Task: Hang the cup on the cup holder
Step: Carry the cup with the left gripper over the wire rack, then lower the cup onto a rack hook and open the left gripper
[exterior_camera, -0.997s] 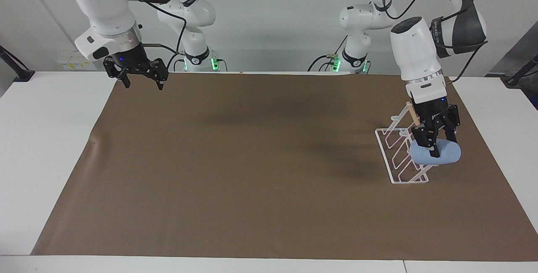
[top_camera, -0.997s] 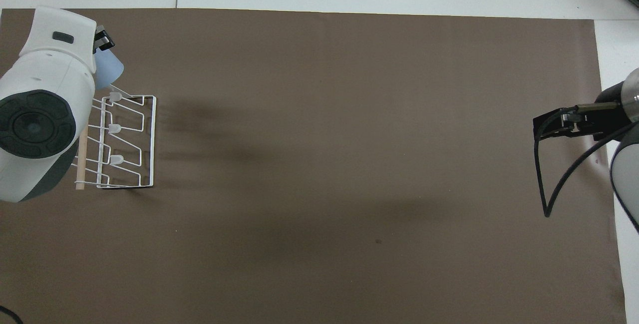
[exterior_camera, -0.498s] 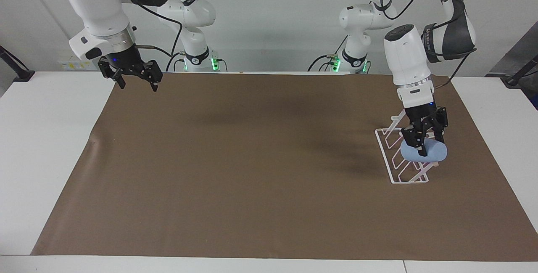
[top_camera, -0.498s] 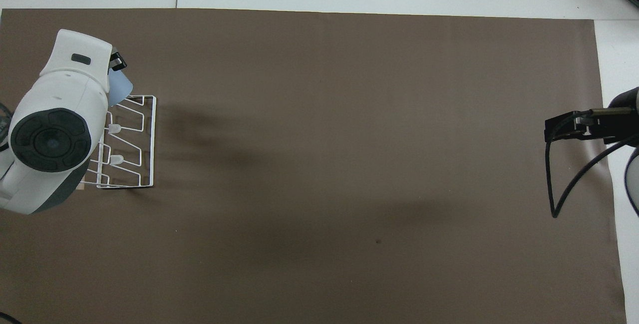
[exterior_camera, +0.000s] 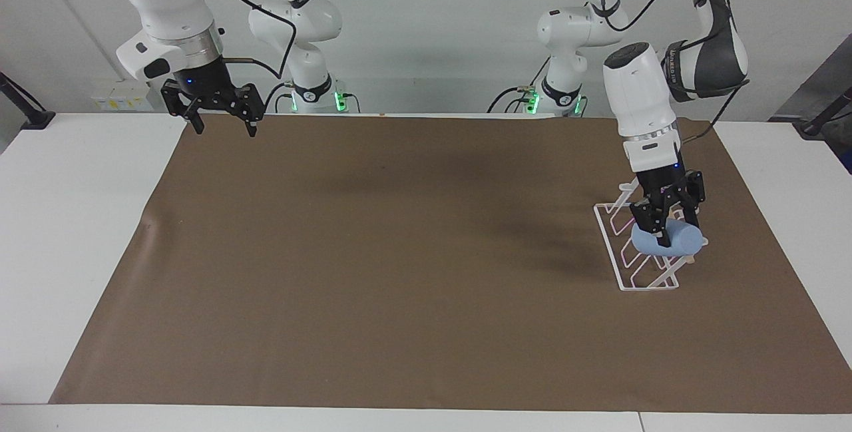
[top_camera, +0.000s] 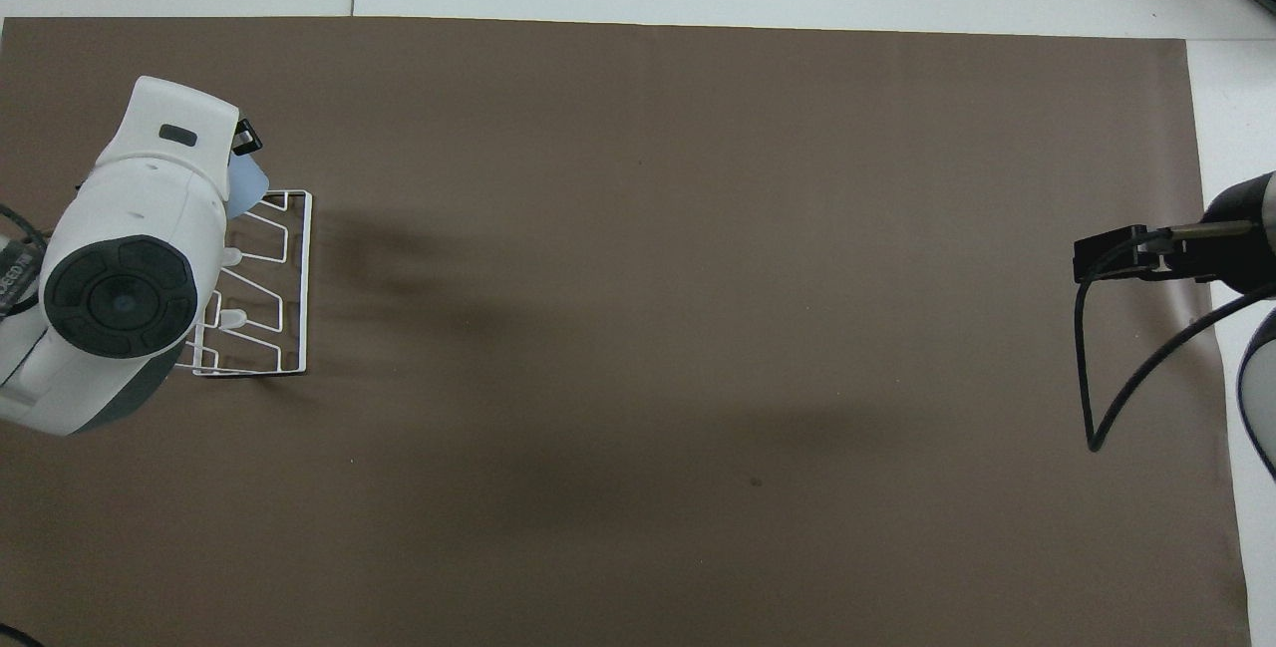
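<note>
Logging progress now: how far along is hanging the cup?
Picked up and carried over: the left claw holds the cup on its side over the cup holder. Left: seat it on a prong and release. The right claw waits, open.

The white wire cup holder with a wooden rod (exterior_camera: 632,245) stands on the brown paper mat (exterior_camera: 399,272) covering the white counter (exterior_camera: 73,232), toward the left arm's end. The left hand (exterior_camera: 667,232) holds the small light blue plastic cup (exterior_camera: 679,243) over the holder's prongs farthest from the robots. The right hand (exterior_camera: 223,127) hangs over the mat's edge at the right arm's end.
</note>
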Available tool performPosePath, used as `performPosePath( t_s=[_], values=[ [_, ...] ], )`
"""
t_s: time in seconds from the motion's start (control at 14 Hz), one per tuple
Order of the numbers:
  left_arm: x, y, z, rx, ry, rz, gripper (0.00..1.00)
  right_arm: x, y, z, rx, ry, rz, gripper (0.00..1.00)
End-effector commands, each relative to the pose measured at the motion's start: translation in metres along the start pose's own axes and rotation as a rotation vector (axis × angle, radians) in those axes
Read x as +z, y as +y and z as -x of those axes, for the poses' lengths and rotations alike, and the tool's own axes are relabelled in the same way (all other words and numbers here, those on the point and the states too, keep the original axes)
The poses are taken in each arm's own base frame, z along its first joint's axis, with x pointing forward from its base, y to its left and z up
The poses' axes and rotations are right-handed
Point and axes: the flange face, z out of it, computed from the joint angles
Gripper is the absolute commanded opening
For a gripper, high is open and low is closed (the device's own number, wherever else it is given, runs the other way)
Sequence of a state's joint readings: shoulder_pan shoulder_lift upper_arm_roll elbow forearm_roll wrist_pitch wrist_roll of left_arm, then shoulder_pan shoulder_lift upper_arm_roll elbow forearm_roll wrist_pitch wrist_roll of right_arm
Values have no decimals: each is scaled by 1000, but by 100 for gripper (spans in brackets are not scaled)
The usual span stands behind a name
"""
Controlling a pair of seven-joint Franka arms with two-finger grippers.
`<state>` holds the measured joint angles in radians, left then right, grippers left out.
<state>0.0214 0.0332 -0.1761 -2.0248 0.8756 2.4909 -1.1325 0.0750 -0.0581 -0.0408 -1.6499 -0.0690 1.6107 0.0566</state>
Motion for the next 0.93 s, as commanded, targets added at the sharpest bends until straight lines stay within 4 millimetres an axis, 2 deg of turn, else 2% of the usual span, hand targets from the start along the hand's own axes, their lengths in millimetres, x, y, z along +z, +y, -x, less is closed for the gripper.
performPosePath(
  t_s=[0.0,0.21,0.28,0.36,0.43,0.85],
  values=[
    [-1,-13,12,6,18,8,0,0,1,5,-4,13,-10,100],
    [-1,-13,17,-7,15,12,0,0,3,6,-1,5,-9,100],
    [0,-14,18,-6,12,11,10,1,6,6,3,3,-9,100],
    [0,-14,18,-4,13,15,69,0,7,6,7,4,-9,100],
    [1,-13,20,-2,11,19,100,1,7,6,7,3,-9,100],
    [-3,-7,10,-9,17,32,100,1,7,6,7,3,-9,100]
  ],
)
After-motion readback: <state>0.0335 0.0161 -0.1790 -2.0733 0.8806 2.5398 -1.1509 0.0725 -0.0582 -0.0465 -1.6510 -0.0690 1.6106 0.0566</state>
